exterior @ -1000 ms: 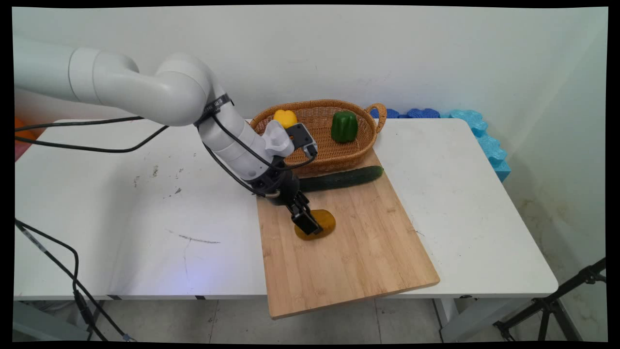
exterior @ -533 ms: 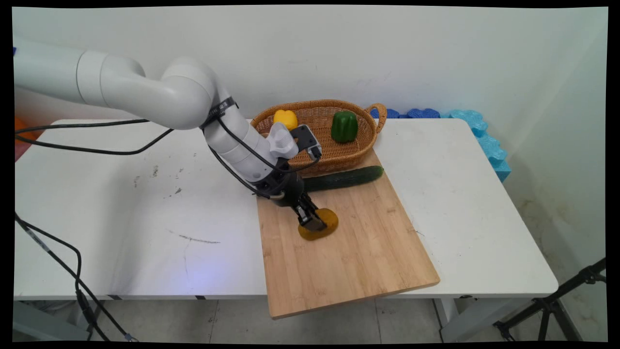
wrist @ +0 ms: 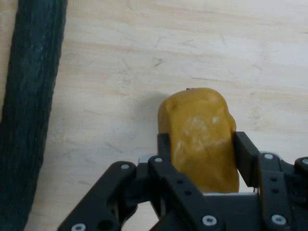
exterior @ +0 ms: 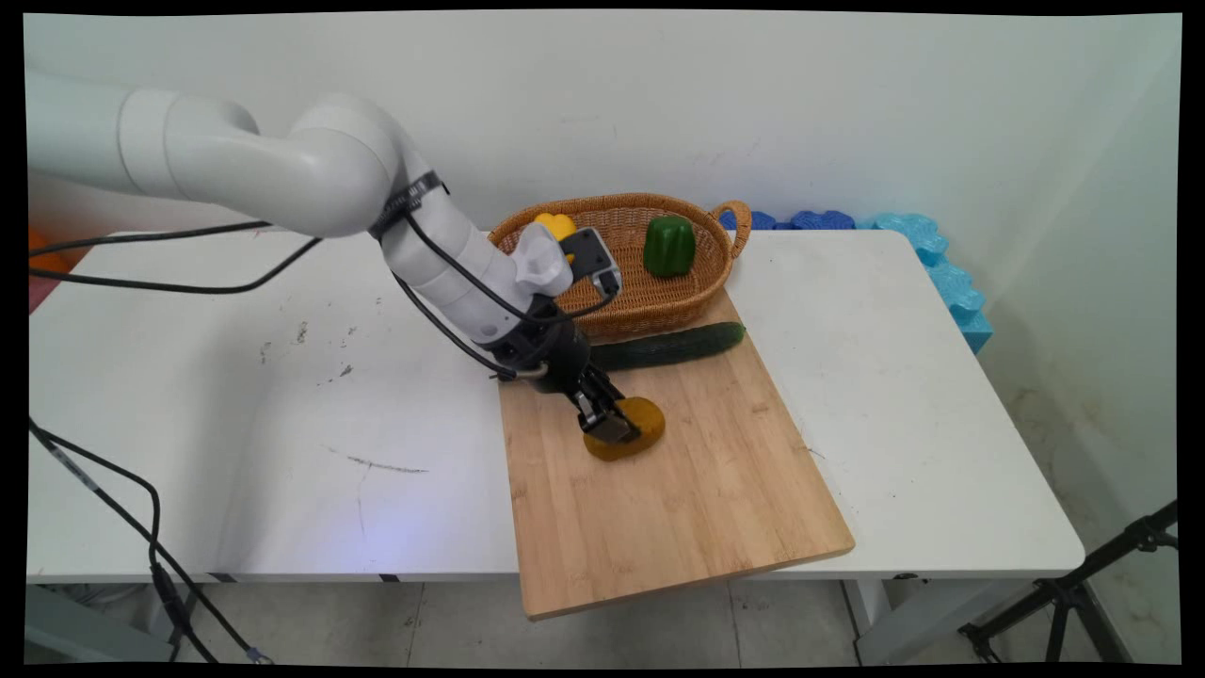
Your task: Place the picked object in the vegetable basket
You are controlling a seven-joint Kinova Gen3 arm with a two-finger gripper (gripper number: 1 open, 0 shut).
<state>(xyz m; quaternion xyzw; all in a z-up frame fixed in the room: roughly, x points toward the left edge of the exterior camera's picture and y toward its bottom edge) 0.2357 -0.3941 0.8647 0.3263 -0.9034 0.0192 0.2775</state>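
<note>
Gripper pinches potato on cutting board; cucumber lies behind, basket beyond.

The potato is yellowish-brown, oblong and lumpy; it sits clamped between the two fingers of the black gripper; it lies over the wooden cutting board, near a dark green cucumber.
</note>
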